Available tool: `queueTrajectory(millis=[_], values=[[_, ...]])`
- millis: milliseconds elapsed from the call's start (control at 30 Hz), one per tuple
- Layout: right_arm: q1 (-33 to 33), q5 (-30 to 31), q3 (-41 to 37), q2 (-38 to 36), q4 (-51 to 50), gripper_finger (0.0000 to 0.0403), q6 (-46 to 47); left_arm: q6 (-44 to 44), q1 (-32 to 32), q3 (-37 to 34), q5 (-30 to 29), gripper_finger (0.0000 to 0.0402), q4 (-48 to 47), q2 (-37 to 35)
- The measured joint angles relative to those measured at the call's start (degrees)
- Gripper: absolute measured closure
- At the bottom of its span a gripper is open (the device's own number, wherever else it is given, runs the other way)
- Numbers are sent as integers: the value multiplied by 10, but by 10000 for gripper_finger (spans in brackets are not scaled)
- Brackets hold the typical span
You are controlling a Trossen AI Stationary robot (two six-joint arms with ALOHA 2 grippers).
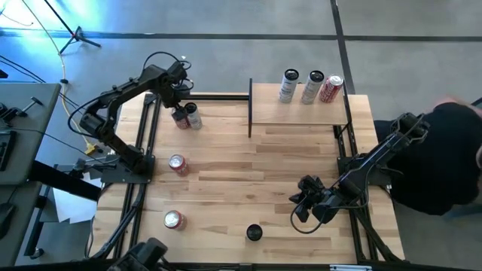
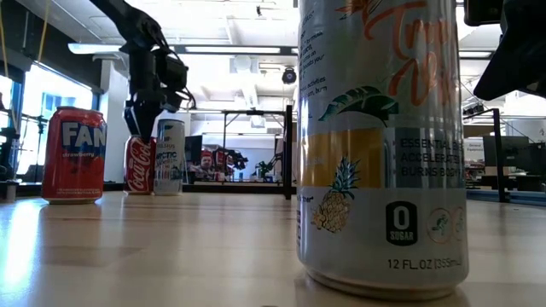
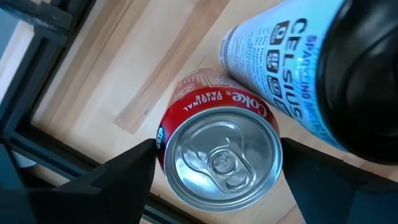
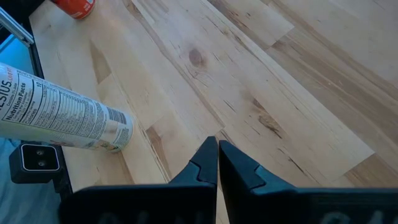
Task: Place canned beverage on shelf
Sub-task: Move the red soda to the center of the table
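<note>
Two cans stand upright and touching at the far left of the bench [image 1: 248,169], and your left hand [image 1: 181,96] is right above them: the red Coca-Cola can [image 3: 217,146] sits straight below it, its top facing the wrist camera, with one dark finger [image 3: 121,177] on either side of the rim and no clear gap on either, but the hand is open and not yet gripping. The can's long axis is vertical, in line with the hand's approach, so in my judgement you only need to come straight down and close. Watch the white Celsius can [image 3: 286,68] pressed against the Coke's side; a finger could nudge it over. The shelf [image 1: 297,113] lies well to the right of this pair along the far edge, already carrying three upright cans [image 1: 309,86] at its back. Your right hand [image 4: 217,163] waits low near the bench's near right, fingers closed on nothing.
</note>
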Motion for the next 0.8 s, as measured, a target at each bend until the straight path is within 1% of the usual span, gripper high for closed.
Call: queueTrajectory(millis=[133,333,367,600,800], values=[[0,0,0,0,0,402,0,-46,-5,0,-2,119,-2,0],[0,0,0,0,0,402,0,-98,-5,3,-4,204,-11,-3],[0,0,0,0,0,402,0,-100,-5,3,-1,209,-15,-5],[0,0,0,0,0,402,0,-112,-16,-1,20,209,-57,-37],[0,0,0,0,0,402,0,-137,-55,-1,16,209,-106,-91]])
